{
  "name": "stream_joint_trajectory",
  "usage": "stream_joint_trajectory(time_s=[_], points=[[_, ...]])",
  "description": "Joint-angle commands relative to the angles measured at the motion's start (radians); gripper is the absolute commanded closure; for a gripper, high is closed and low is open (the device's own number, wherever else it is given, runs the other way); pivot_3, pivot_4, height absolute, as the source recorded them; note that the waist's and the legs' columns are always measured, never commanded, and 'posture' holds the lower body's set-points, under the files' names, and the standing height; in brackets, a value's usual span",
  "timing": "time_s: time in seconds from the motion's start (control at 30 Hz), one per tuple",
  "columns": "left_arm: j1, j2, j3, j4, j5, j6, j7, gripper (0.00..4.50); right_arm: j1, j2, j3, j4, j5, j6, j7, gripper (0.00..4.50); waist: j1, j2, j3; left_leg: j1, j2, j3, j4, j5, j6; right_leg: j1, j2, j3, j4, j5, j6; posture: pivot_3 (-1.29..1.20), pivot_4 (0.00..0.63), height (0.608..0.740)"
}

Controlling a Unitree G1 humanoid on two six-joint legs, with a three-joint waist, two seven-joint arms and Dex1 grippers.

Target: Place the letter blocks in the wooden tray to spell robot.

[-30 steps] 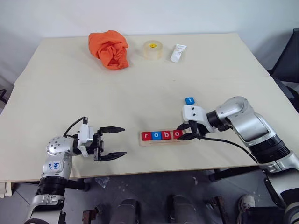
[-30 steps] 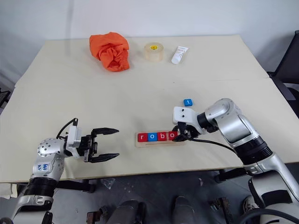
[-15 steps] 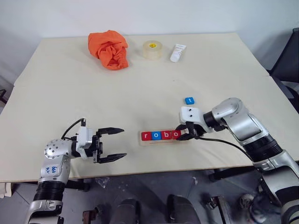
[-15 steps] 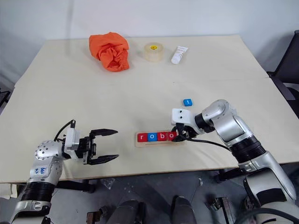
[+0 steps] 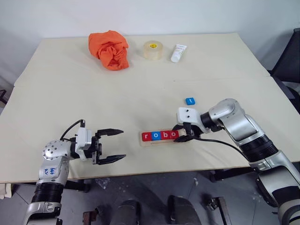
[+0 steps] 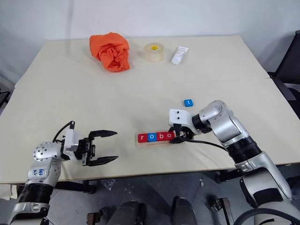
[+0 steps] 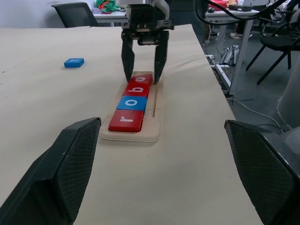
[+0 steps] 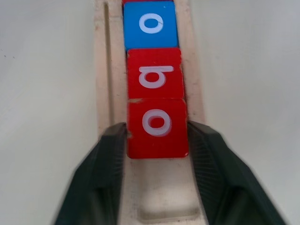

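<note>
The wooden tray (image 5: 159,142) lies near the table's front edge. In it sit a red r (image 5: 146,136), a blue o (image 5: 155,136), a red b (image 5: 165,135) and a red o (image 5: 174,135), side by side. My right gripper (image 5: 183,133) is open at the tray's right end. Its fingers (image 8: 112,150) stand on either side of the red o (image 8: 157,126), which rests flat in the groove. A blue t block (image 5: 189,101) lies loose on the table just behind that gripper. My left gripper (image 5: 123,144) hangs open and empty to the left of the tray, pointing at it.
At the back of the table are a crumpled orange cloth (image 5: 109,49), a roll of tape (image 5: 153,49) and a white tube (image 5: 178,53). The tray lies a short way from the table's front edge (image 5: 154,172).
My right gripper's fingers have spread apart from the red o, which stays in the tray. My left gripper has kept still.
</note>
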Motion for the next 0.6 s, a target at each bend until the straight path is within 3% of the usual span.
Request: stream_joint_trajectory(time_s=[0.03,0.1,0.37,0.47,0.6], points=[[-0.011,0.007,0.016,-0.017,-0.017,-0.008,0.006,0.0,-0.036,-0.011,-0.032,-0.008,-0.005,0.004,-0.011,0.73,0.0,0.0,0.0,0.0,0.0,0.0,0.0,0.0,0.0,0.0,0.0,0.0,0.0,0.0,0.0,0.0,0.15,0.74],[-0.017,0.006,0.016,-0.01,-0.016,-0.009,0.005,0.0,-0.044,-0.019,-0.049,-0.027,0.006,0.019,-0.011,0.07,0.0,0.0,0.0,0.0,0.0,0.0,0.0,0.0,0.0,0.0,0.0,0.0,0.0,0.0,0.0,0.0,0.15,0.74],[-0.051,-0.004,0.005,0.026,-0.008,-0.015,-0.002,0.0,0.0,-0.071,-0.123,-0.134,0.058,0.088,-0.018,0.02,0.002,0.0,0.0,0.0,0.0,-0.001,0.0,0.0,0.0,0.0,0.0,-0.001,0.0,0.0,0.0,0.0,0.15,0.74],[-0.069,-0.009,-0.003,0.043,-0.005,-0.017,-0.009,0.0,0.035,-0.083,-0.148,-0.174,0.091,0.114,-0.019,0.66,0.002,0.0,0.0,0.0,0.0,-0.001,0.0,0.0,0.0,0.0,0.0,-0.001,0.0,0.0,0.0,0.0,0.15,0.74],[-0.082,-0.013,-0.007,0.054,-0.004,-0.019,-0.014,0.0,0.053,-0.083,-0.144,-0.173,0.091,0.117,-0.032,2.03,0.001,0.0,0.0,0.0,0.0,0.0,0.0,0.0,0.0,0.0,0.0,-0.001,0.0,0.0,0.0,0.0,0.15,0.74]])
